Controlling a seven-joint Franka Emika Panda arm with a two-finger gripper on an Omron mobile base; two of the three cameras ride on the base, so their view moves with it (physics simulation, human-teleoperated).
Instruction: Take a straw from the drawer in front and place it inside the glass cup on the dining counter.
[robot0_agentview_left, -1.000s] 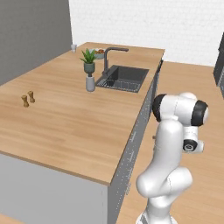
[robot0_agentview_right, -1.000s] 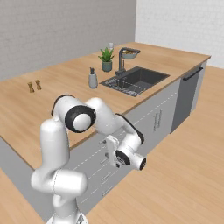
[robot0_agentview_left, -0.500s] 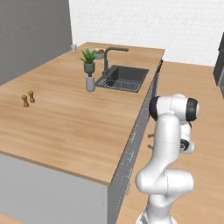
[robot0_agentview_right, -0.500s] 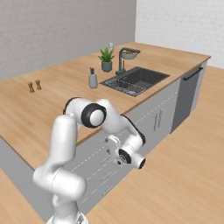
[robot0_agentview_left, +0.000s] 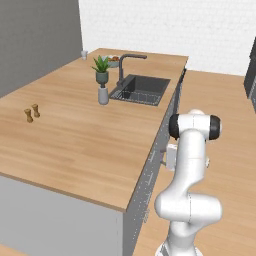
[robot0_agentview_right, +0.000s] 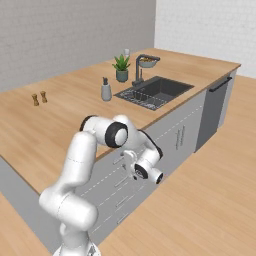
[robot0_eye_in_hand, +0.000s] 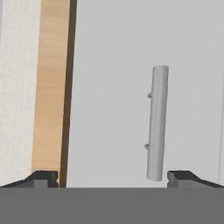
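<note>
The hand (robot0_eye_in_hand: 112, 177) stands wide apart and holds nothing; in the hand view its two dark fingertips (robot0_eye_in_hand: 43, 176) sit at the lower edge with a plain grey panel between them. That panel is the front of the drawer (robot0_eye_in_hand: 131, 87), shut, with its slim metal handle (robot0_eye_in_hand: 157, 122) lying just inside the fingertip on that side and not touched by either one. A strip of the wooden top edge (robot0_eye_in_hand: 50, 87) runs along one side of the panel in the same view.

In the right base view the hand (robot0_agentview_right: 131, 167) is lowered in front of the grey cabinet face just under the front edge of the worktop (robot0_agentview_right: 75, 100), level with the uppermost row of drawer fronts. The arm is folded forward and down to reach it.

On the worktop, well away from the hand: a sink (robot0_agentview_right: 155, 91) with a dark faucet (robot0_agentview_right: 140, 67) set near the far right edge, a potted plant (robot0_agentview_right: 121, 67) and a grey bottle (robot0_agentview_right: 105, 90) just to its left, and two small brown shakers (robot0_agentview_right: 39, 98) near the left edge. At the far corner stand a bowl of fruit (robot0_agentview_right: 147, 61) and the glass cup (robot0_agentview_left: 84, 53), small and pale. The straw cannot be made out in any view.
</note>
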